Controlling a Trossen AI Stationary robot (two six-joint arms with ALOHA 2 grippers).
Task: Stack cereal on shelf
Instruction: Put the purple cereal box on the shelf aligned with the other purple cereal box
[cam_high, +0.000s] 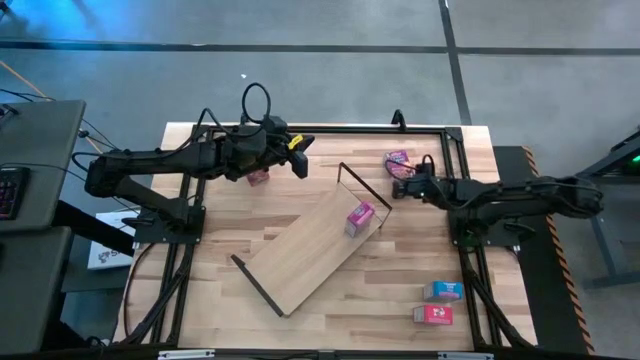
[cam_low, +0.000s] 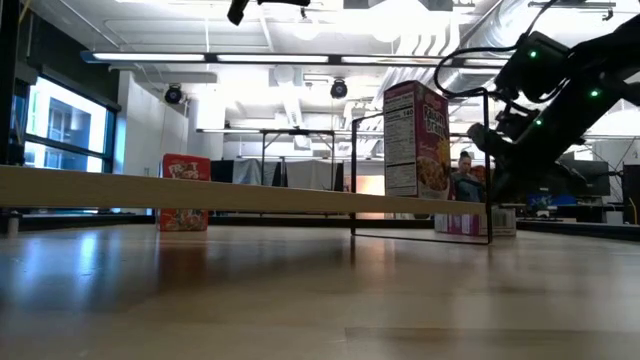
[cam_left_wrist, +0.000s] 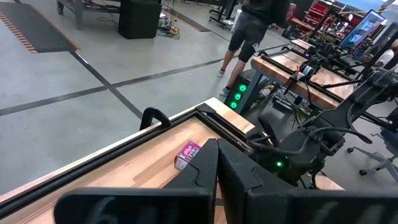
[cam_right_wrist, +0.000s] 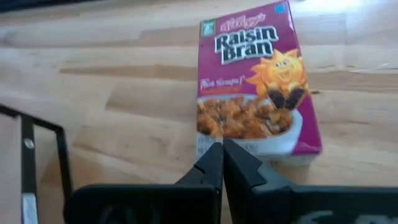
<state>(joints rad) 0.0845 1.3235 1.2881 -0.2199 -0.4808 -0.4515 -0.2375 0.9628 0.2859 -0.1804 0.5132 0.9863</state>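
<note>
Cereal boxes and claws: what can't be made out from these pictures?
- High view: the box beside the left claw is partly covered by the arm; its print cannot be told.
- High view: the boxes near the table's front right, blue and red, are too small to read.
- Right wrist view: the shut right claw hides the lower edge of the Raisin Bran box.

Open board on the shelf (cam_high: 300, 255) left of the standing pink box (cam_high: 359, 218); wire frame (cam_high: 362, 187) blocks its right end.
</note>
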